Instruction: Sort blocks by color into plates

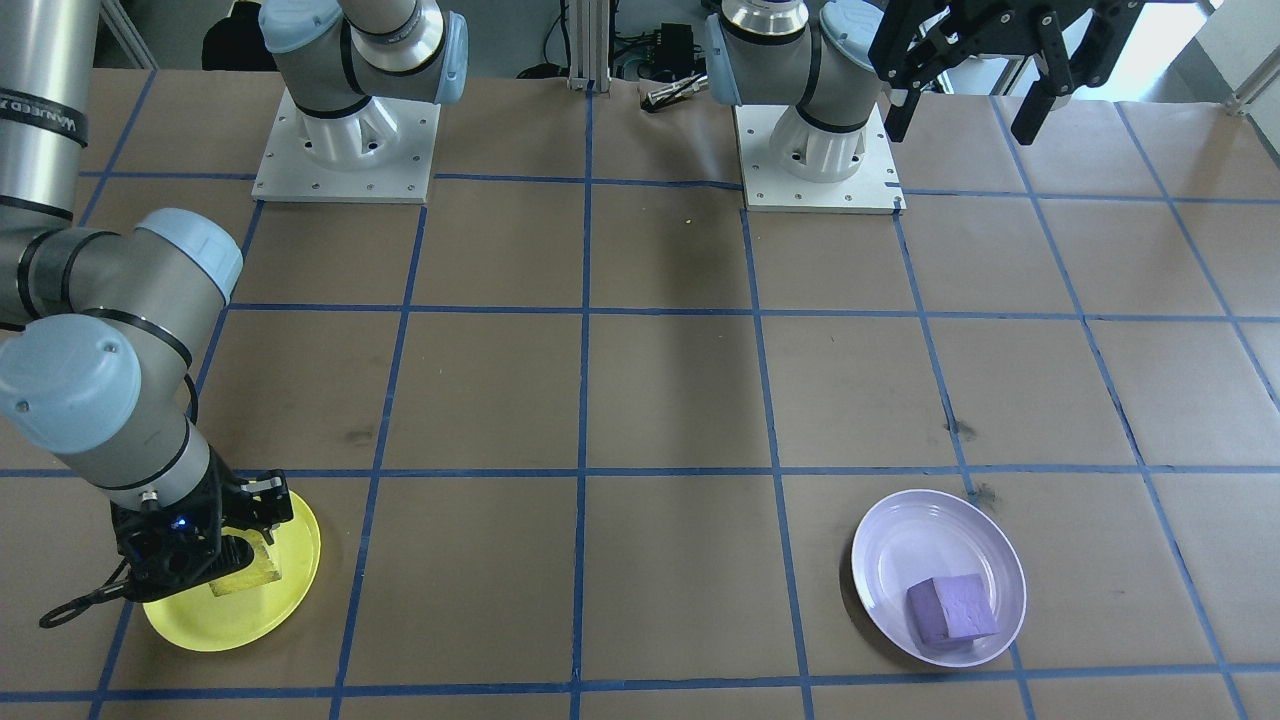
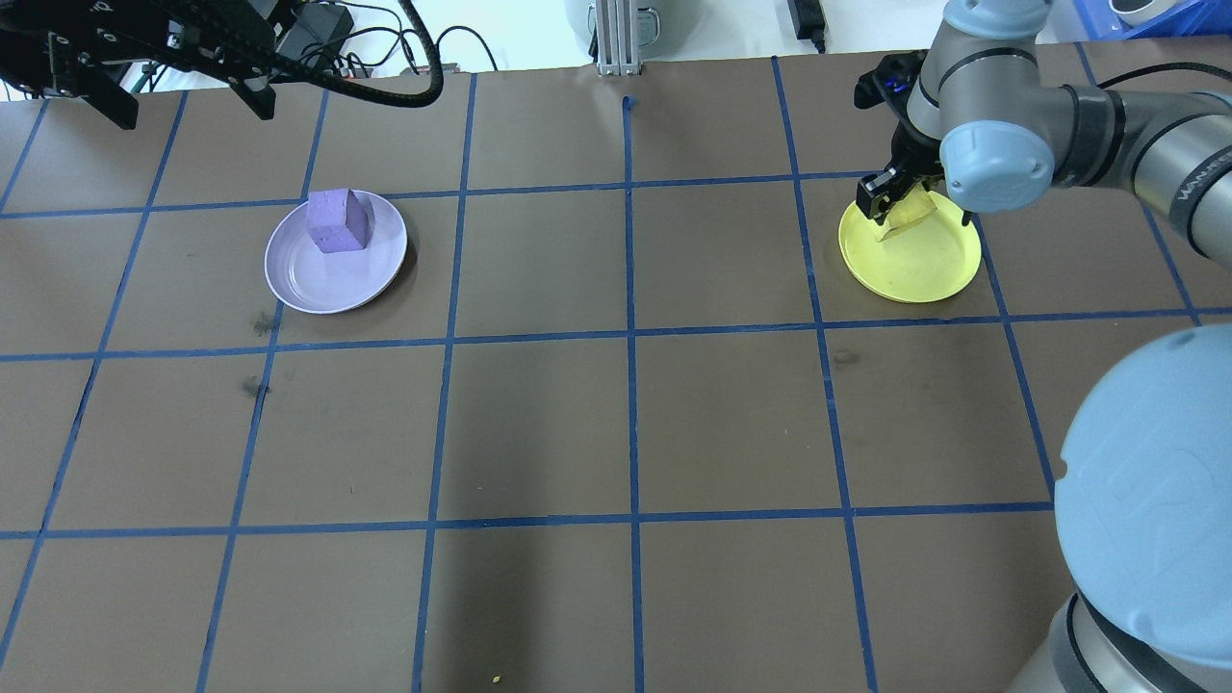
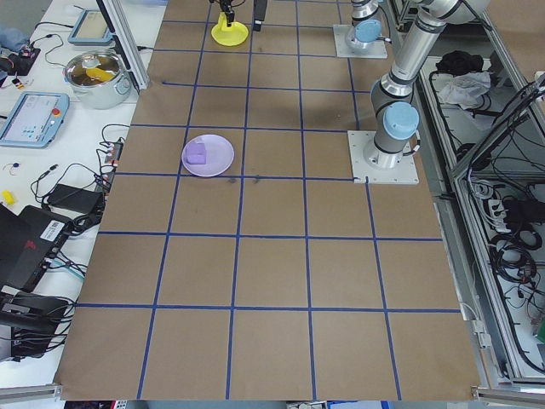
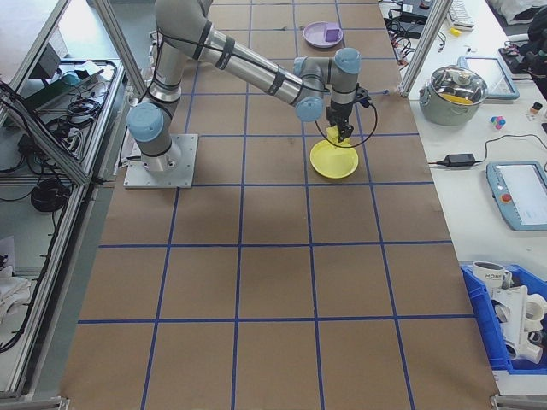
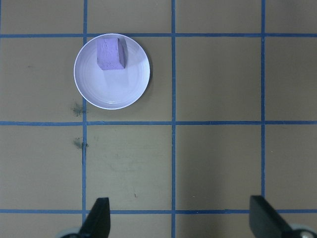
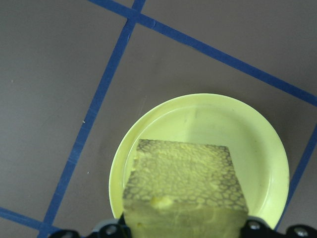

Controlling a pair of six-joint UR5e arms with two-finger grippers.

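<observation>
Over the yellow plate (image 2: 914, 262), the yellow block (image 2: 908, 214) hangs tilted in the right gripper (image 2: 890, 200), jaws closed on its sides. It sits low above the plate's far half; contact with the plate cannot be told. Held so, likely for release onto the matching colour. Purple block (image 2: 337, 221) already lies in the lavender plate (image 2: 327, 279), toward its far rim. Left gripper (image 5: 176, 220) is raised well apart from it, jaws spread wide, holding nothing. Brown table (image 2: 626, 423) carries both plates.
</observation>
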